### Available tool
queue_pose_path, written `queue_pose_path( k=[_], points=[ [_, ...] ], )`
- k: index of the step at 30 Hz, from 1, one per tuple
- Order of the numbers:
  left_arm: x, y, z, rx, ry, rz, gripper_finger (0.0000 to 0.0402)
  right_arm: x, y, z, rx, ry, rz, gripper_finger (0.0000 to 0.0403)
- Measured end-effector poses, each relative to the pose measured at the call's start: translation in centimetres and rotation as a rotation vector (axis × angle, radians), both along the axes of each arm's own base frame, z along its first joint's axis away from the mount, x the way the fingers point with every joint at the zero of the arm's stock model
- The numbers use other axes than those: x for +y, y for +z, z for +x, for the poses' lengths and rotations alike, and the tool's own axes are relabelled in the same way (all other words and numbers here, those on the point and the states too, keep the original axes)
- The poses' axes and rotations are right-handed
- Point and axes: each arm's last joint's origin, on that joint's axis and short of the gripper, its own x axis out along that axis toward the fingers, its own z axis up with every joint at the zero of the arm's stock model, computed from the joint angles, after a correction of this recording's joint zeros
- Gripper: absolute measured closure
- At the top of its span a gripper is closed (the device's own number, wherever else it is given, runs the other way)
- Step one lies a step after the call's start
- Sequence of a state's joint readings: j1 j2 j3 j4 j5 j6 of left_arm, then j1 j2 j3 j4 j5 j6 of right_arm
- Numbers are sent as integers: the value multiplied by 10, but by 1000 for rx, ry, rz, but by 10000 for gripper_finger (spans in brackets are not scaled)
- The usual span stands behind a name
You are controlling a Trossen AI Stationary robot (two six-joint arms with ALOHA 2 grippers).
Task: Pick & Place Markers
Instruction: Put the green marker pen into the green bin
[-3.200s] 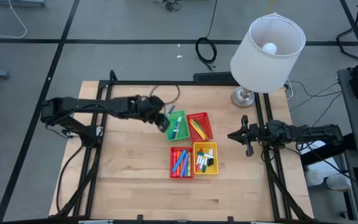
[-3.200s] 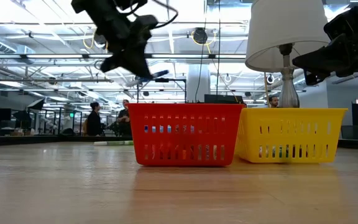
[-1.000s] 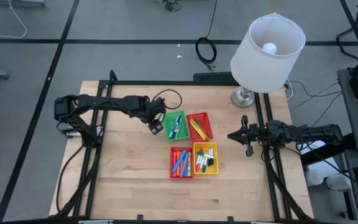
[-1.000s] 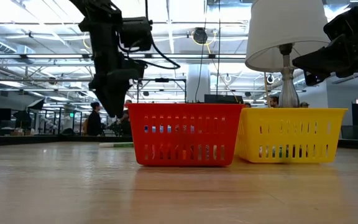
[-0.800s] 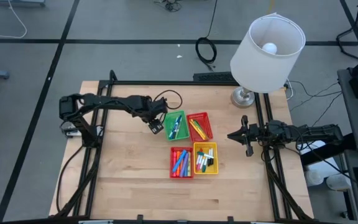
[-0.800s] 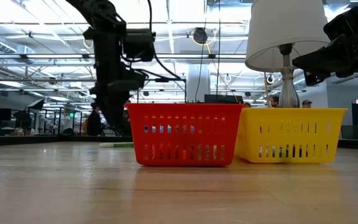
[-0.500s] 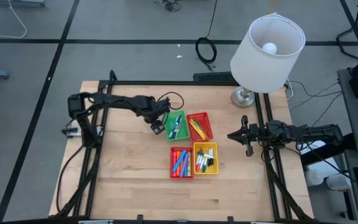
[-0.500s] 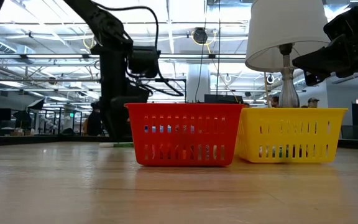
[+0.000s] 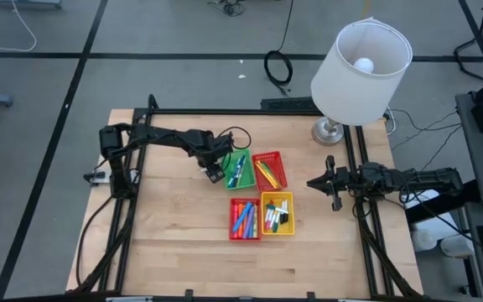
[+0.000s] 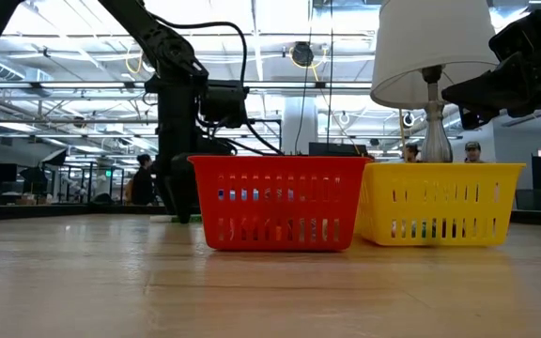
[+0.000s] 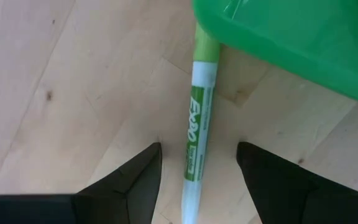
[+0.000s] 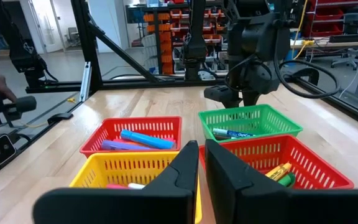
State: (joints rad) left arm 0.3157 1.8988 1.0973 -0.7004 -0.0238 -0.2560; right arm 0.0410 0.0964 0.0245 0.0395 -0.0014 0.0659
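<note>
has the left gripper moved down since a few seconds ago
Yes. In the low view the left gripper has dropped from above the red basket rim to the table, straddling a green marker.

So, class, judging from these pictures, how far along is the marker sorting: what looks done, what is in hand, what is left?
Done: markers already lie in the four baskets. In hand: the open left gripper straddles a green marker lying on the table beside the green basket, not yet gripped. Left: grasping it and placing it. The shut right gripper waits at the table's right edge.
</note>
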Motion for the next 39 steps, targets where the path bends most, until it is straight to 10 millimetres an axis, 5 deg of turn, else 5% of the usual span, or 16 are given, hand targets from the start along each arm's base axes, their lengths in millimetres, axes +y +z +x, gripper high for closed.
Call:
queue_pose_path(
  k=[17, 32, 39],
  points=[
    [0, 1, -1, -9, -9, 7, 180, 0, 0, 0, 0, 1, 0, 385],
    [-1, 1, 0, -15, -26, 0, 374, 0, 0, 0, 0, 0, 0, 385],
    [-1, 2, 0, -16, -25, 3, 364, 0, 0, 0, 0, 0, 0, 385]
  ],
)
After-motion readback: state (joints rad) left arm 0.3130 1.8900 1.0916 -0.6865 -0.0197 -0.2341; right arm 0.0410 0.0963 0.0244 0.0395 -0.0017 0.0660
